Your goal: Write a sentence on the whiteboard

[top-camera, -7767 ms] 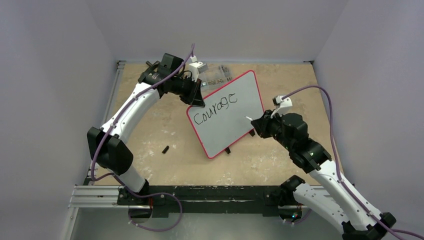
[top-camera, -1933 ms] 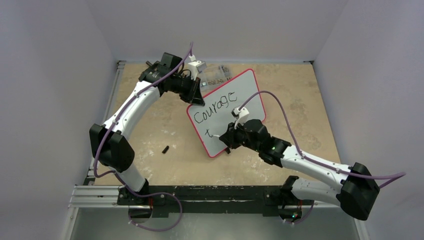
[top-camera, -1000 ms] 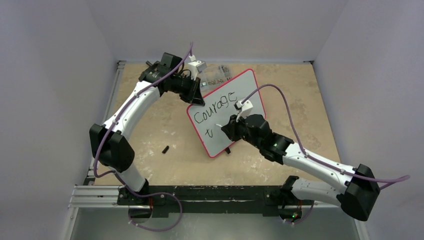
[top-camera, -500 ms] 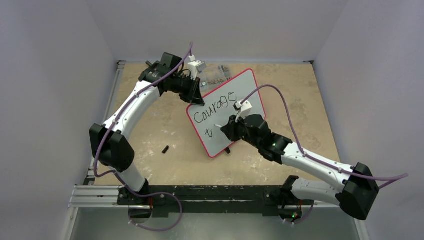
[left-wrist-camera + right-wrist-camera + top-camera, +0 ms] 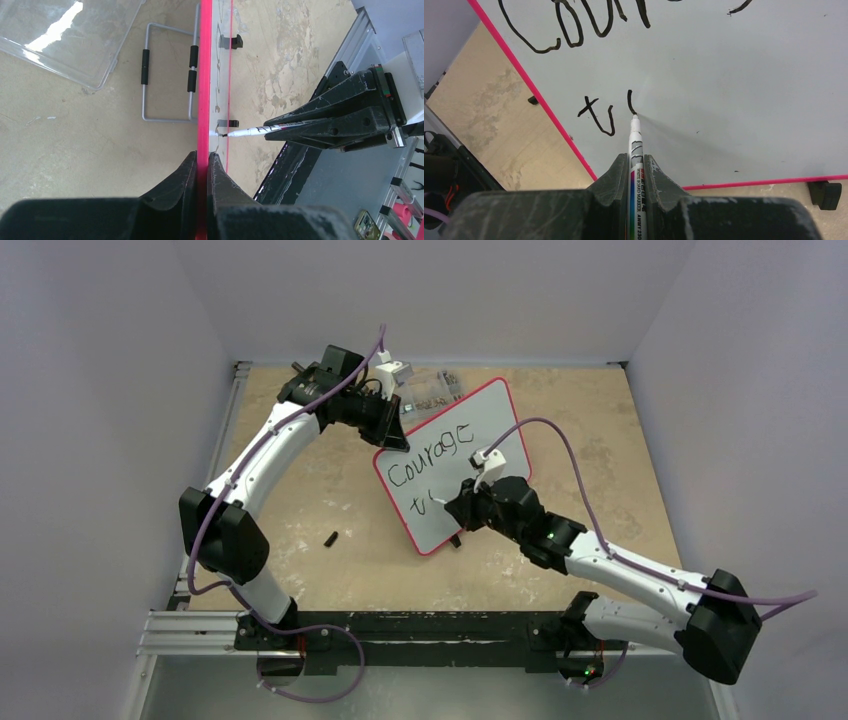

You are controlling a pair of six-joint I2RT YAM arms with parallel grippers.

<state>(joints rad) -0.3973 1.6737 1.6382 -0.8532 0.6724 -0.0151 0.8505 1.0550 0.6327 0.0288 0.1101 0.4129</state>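
A: Surface (image 5: 560, 410)?
B: Tan. The whiteboard (image 5: 495, 425) is mid-surface and reads "Courage", with "t" and a short stroke below.
A: End effectors?
B: Left end effector (image 5: 202, 157) clenched on the board's red frame, at its 10 o'clock corner. Right end effector (image 5: 636, 157) grasping a marker (image 5: 634, 137), tip touching the board's 7 o'clock area.
A: Smaller stuff?
B: Small black piece (image 5: 330, 538), at 9 o'clock of the board's near corner, well apart.

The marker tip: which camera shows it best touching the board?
The right wrist view: the marker tip is big and sharp, touching the whiteboard at the end of a black stroke. The left wrist view shows it side-on, small. The top view shows only a tiny speck.
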